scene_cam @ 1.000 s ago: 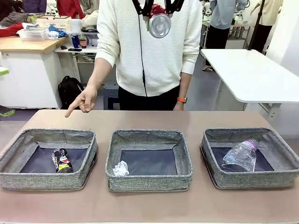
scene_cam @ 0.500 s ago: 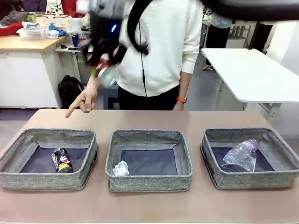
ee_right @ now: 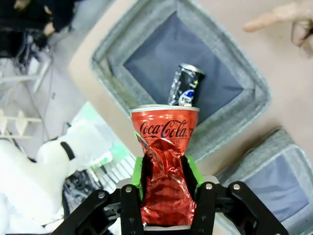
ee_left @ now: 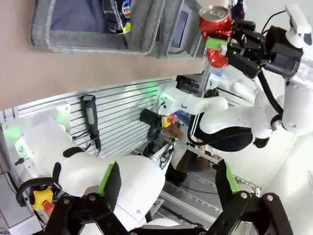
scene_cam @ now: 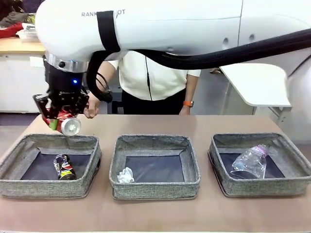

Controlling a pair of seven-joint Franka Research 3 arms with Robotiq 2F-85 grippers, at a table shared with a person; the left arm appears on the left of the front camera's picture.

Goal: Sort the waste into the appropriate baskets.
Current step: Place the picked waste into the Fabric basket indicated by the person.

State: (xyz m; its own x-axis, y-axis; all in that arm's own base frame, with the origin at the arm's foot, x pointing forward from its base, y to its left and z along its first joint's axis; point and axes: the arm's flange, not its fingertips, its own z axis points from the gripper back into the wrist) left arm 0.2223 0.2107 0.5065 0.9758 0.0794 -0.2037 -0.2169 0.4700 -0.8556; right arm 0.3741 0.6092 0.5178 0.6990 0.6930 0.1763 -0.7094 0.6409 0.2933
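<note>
My right gripper (scene_cam: pixel 61 120) has reached across to the left and is shut on a crushed red drink can (scene_cam: pixel 66 124), held just above the far rim of the left basket (scene_cam: pixel 48 187). In the right wrist view the red can (ee_right: pixel 166 156) sits between the green pads, with the dark can (ee_right: pixel 186 87) lying in the basket (ee_right: pixel 113 41) below. The dark can (scene_cam: pixel 64 167) rests on that basket's bottom. A paper wad (scene_cam: pixel 125 175) lies in the middle basket (scene_cam: pixel 155 190), a clear bottle (scene_cam: pixel 250 161) in the right basket (scene_cam: pixel 260 187). My left gripper (ee_left: pixel 167 181) is open and holds nothing.
A person stands at the far side; one hand (scene_cam: pixel 92 104) is just behind my right gripper, pointing (ee_right: pixel 288 19) near the left basket. The right arm's white link (scene_cam: pixel 160 24) spans the top of the front view. A white table (scene_cam: pixel 257 82) stands at the back right.
My right arm has swung from high at the middle down to the left with the red can, which now hangs over the left basket's far rim. The person's hand stayed put.
</note>
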